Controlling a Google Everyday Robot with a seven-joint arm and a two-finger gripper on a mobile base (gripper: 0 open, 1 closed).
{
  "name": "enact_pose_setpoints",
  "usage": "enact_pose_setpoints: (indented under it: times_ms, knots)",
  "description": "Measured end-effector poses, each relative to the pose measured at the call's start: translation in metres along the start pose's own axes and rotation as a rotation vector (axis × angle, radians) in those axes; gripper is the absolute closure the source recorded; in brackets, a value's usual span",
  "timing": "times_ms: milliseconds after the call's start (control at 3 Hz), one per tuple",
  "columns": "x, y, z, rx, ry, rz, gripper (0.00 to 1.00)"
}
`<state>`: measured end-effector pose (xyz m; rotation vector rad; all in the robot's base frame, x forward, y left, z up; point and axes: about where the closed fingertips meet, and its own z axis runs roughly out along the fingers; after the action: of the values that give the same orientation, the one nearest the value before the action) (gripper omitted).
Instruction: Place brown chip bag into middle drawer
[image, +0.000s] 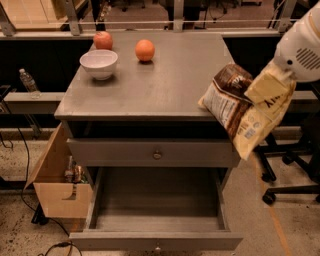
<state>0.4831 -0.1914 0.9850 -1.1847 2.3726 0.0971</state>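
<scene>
Where tabletop (170, 85) ends, gripper (272, 86) holds brown chip bag (234, 112).

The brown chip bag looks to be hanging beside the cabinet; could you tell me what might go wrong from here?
1. The wrinkly tan-and-brown foil chip bag hangs from the end effector off the grey cabinet's front corner, outside the open grey wooden drawer; released here, it would likely land on the speckled floor.
2. Moving toward the drawer, the dangling bag may catch the closed grey drawer face above it.
</scene>
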Motion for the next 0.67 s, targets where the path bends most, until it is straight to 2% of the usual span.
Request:
enact_pose_setpoints:
  times_ms: [667]
  knots:
    - [0.044,0.065,0.025,-0.1,0.145,-0.149,1.0]
